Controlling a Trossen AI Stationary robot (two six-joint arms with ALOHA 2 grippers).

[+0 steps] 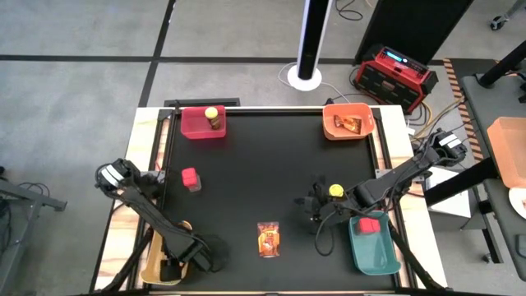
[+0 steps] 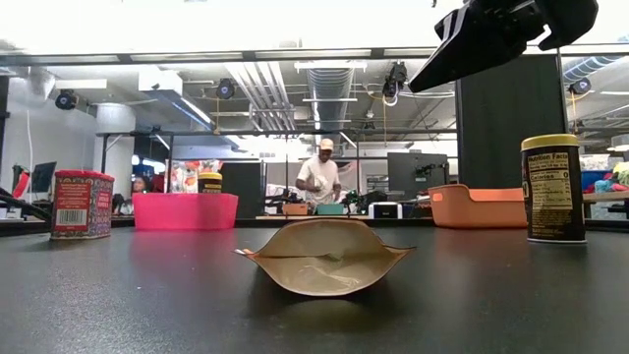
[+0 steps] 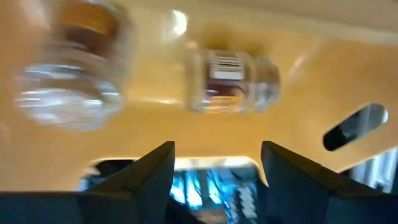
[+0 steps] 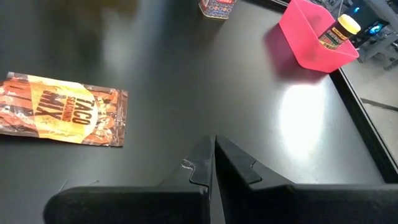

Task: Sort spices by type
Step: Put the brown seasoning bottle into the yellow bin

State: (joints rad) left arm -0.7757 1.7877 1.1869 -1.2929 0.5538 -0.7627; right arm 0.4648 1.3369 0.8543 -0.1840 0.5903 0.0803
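Yellow-lidded jar (image 1: 335,191) stands on the black table (image 1: 246,181) just beside the right gripper (image 4: 213,163), whose fingers are pressed together, holding nothing. Two small glass jars (image 3: 233,81) lie in the yellow bin (image 3: 298,124) at the left gripper (image 3: 214,162), its fingers spread and empty.

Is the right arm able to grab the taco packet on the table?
Probably yes. The taco seasoning packet lies flat in the open, nothing between it and the right hand, whose fingers are shut.

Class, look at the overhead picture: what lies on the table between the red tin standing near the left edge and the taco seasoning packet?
Nothing: in the high view, only bare black table separates the red tin from the taco seasoning packet.
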